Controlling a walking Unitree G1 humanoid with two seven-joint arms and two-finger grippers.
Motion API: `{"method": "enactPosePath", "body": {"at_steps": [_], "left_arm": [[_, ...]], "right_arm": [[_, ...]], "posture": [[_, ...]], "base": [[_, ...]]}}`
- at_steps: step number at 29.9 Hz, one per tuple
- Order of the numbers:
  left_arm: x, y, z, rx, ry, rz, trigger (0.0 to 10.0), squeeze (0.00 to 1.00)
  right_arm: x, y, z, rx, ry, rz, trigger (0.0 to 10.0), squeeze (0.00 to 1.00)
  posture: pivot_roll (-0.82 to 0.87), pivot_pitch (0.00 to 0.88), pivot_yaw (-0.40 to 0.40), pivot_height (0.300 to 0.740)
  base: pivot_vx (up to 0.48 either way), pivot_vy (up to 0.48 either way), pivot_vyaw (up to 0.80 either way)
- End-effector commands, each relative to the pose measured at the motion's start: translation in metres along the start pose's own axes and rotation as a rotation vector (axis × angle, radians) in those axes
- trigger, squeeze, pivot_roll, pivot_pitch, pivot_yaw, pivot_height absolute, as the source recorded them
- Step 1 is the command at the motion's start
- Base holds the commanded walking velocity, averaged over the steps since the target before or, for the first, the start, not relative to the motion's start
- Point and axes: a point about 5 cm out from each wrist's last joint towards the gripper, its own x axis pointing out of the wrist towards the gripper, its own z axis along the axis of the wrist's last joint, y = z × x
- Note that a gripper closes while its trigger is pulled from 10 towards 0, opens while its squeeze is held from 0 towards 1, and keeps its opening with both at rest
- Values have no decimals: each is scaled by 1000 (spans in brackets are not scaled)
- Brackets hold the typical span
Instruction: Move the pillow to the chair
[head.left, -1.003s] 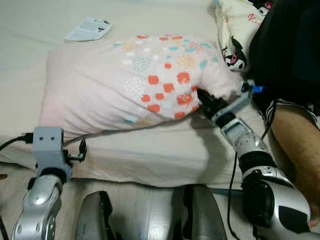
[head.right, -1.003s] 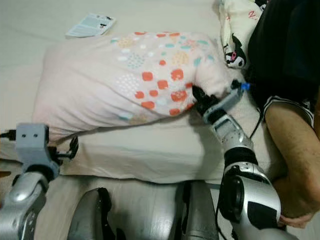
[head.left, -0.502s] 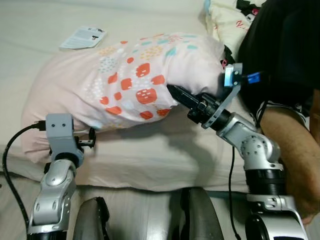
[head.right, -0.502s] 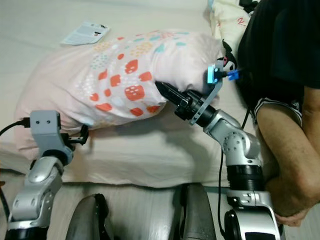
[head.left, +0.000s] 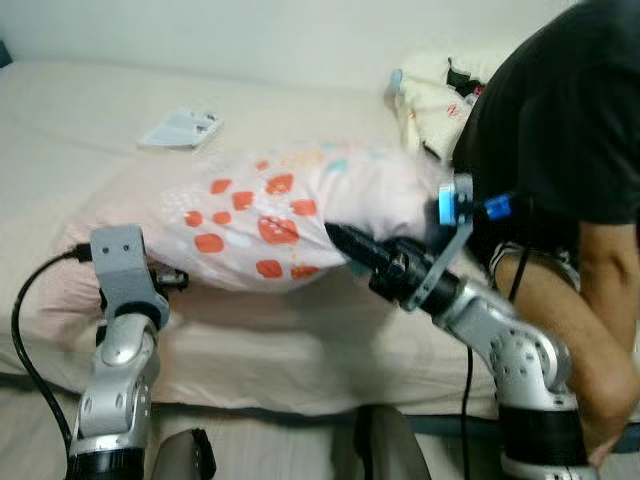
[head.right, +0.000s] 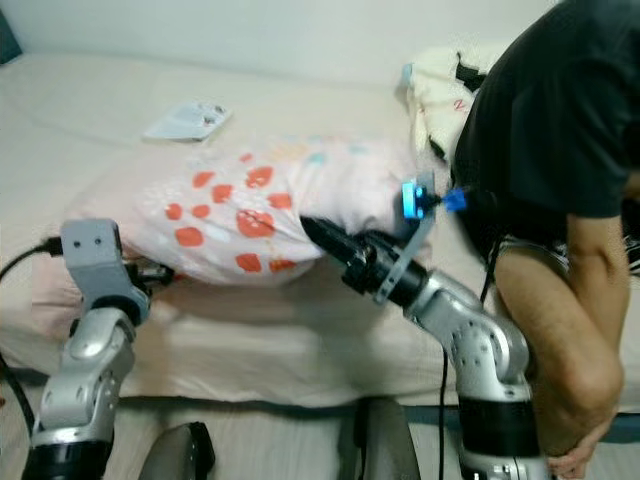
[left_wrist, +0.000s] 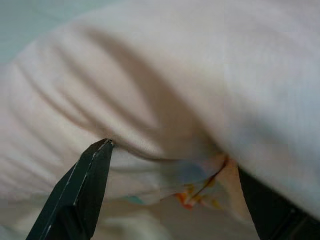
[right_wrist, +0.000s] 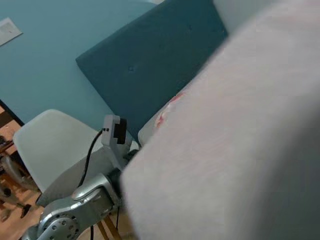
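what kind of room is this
Most likely a bedroom. A pink patterned pillow is being lifted over a bed with a cream sheet, more bedding is piled at the far side, and the right wrist view shows a padded teal headboard.

You will find no lettering you can read here: the white printed leaflet (head.left: 181, 128) lying on the cream bed sheet (head.left: 80, 110) carries print too small and blurred to make out, and nothing else bears legible text.
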Motion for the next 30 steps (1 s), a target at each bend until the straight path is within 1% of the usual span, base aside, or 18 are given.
{"method": "enactPosePath", "body": {"at_steps": [1, 3, 4, 6, 7, 11, 16, 20, 24, 30], "left_arm": [[-3, -5, -3, -2, 0, -16, 10000, 0], [-4, -14, -7, -20, 7, -37, 10000, 0], [-4, -14, -7, -20, 7, -37, 10000, 0], [0, -21, -6, -33, 0, -51, 10000, 0], [2, -22, -5, -37, -6, -52, 10000, 0], [3, -18, -5, -36, -12, -48, 10000, 0], [2, -15, -6, -35, -12, -46, 10000, 0], [4, -16, -7, -37, -15, -58, 10000, 0], [4, -16, -7, -37, -15, -59, 10000, 0], [4, -19, -8, -29, -19, -67, 10000, 0]], "right_arm": [[3, 13, 7, -19, -31, 76, 0, 0], [-1, 11, -1, -2, -26, 36, 0, 0], [-1, 11, -1, -2, -26, 36, 0, 0], [-2, 10, -8, 13, -18, 8, 0, 0], [-3, 8, -10, 17, -14, -1, 0, 0], [-3, 8, -13, 21, -15, -17, 0, 0], [-3, 8, -12, 20, -24, -24, 0, 0], [-2, 8, -11, 17, -36, -28, 0, 0], [-1, 8, -11, 16, -37, -28, 0, 0], [0, 10, -8, 12, -48, -22, 0, 0]], "posture": [[-42, 32, -52, 557], [-37, 20, -52, 566], [-37, 20, -52, 566], [-38, 15, -52, 576], [-34, 17, -49, 581], [-28, 18, -45, 595], [-26, 19, -42, 610], [-26, 20, -39, 629], [-27, 20, -39, 634], [-26, 23, -39, 658]], "base": [[-330, 0, 0], [-334, 0, 0], [-334, 0, 0], [-330, 0, 0], [-334, 0, 0], [-309, 0, 0], [0, 0, 0], [0, 0, 0], [0, 0, 0], [0, 0, 0]]}}
